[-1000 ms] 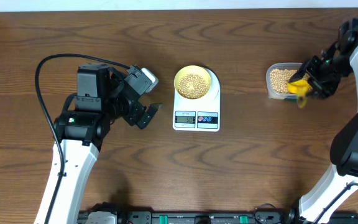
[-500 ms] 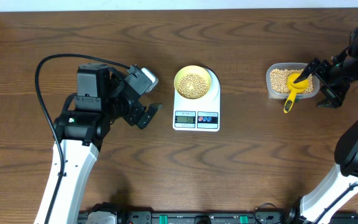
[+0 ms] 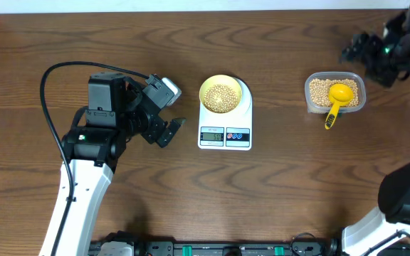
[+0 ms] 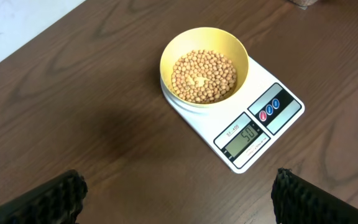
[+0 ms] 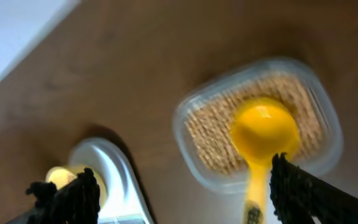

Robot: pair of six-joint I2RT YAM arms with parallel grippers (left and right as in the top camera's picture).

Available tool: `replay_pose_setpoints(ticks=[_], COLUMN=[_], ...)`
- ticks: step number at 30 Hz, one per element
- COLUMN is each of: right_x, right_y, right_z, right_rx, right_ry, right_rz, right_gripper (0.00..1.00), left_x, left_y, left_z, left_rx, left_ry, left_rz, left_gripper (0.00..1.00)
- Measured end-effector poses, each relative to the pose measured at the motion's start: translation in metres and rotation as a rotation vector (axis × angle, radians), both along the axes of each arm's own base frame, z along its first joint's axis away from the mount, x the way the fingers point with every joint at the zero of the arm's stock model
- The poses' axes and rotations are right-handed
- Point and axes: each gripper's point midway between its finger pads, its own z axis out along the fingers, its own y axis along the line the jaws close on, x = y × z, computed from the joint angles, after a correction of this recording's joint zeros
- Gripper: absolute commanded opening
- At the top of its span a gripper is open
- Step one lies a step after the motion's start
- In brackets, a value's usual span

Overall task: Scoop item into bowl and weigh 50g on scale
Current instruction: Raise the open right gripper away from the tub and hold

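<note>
Left end effector [image 4: 182, 202]: released, empty, near scale [image 4: 286, 99] | right end effector [image 5: 185, 196]: released, empty, apart from tub [image 3: 309, 91] | beans [image 4: 204, 76]: in bowl [image 4: 169, 50] on scale; more in tub, scoop [image 3: 340, 93] resting on them.

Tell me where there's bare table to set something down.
Bare wood lies between the scale and the clear tub, and in front of the scale toward the near edge. Crowded: left of the scale, where the open left tool hangs, and around the tub, with the yellow scoop sticking over its rim.
</note>
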Motion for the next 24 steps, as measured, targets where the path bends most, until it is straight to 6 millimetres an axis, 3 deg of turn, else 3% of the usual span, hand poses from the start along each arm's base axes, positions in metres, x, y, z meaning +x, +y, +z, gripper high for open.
replay_pose_setpoints(ticks=[2, 4, 8, 11, 24], right_x=[0.015, 0.030, 0.050, 0.059, 0.066], right_y=[0.009, 0.018, 0.034, 0.035, 0.029], right_z=[0.014, 0.023, 0.040, 0.049, 0.055], right_rx=[-0.032, -0.067, -0.156, -0.215, -0.281], right_ry=[-0.091, -0.171, -0.312, -0.375, -0.417], right_rz=[0.052, 0.107, 0.232, 0.270, 0.290], right_gripper=[0.88, 0.99, 0.99, 0.99, 0.99], left_x=[0.000, 0.000, 0.000, 0.000, 0.000], left_y=[0.000, 0.000, 0.000, 0.000, 0.000], left_z=[0.000, 0.000, 0.000, 0.000, 0.000], left_rx=[0.000, 0.000, 0.000, 0.000, 0.000], left_ry=[0.000, 0.000, 0.000, 0.000, 0.000], left_rz=[0.000, 0.000, 0.000, 0.000, 0.000], left_gripper=[0.97, 0.97, 0.97, 0.97, 0.97])
